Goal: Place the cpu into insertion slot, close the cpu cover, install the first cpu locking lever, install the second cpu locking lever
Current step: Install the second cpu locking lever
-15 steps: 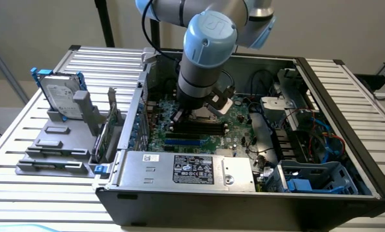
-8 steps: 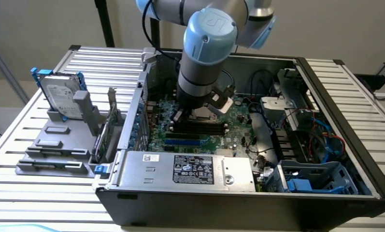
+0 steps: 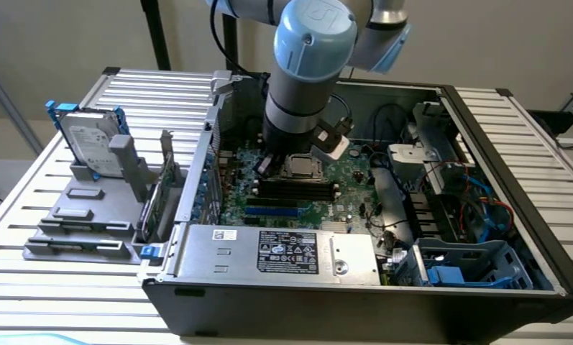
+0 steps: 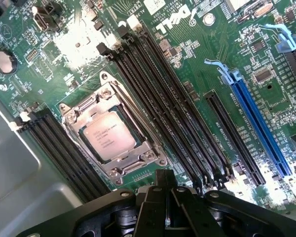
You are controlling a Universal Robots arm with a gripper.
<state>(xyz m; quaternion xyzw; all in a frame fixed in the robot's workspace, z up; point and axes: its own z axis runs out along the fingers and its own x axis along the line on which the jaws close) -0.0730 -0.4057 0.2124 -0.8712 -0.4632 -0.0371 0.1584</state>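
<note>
In the wrist view the cpu [image 4: 107,137] lies seated in the insertion slot [image 4: 77,129], framed by the lowered cpu cover [image 4: 133,148]; whether either locking lever is latched I cannot tell. My gripper [image 4: 164,197], just beside, is pinched together, empty.

An open computer case [image 3: 516,215] lies on a slatted metal table [image 3: 37,287]. Inside, the green board [image 4: 197,74] carries long black memory slots [image 4: 158,98] and a blue slot [image 4: 259,128], with a coin battery [image 4: 3,61] near one corner. A silver power supply [image 3: 277,251] with a label sits at the case's near edge, and a blue-grey drive cage [image 3: 469,266] at the exterior view's right. On the table at the exterior view's left, a hard drive [image 3: 90,140] stands in a grey holder [image 3: 85,215].
</note>
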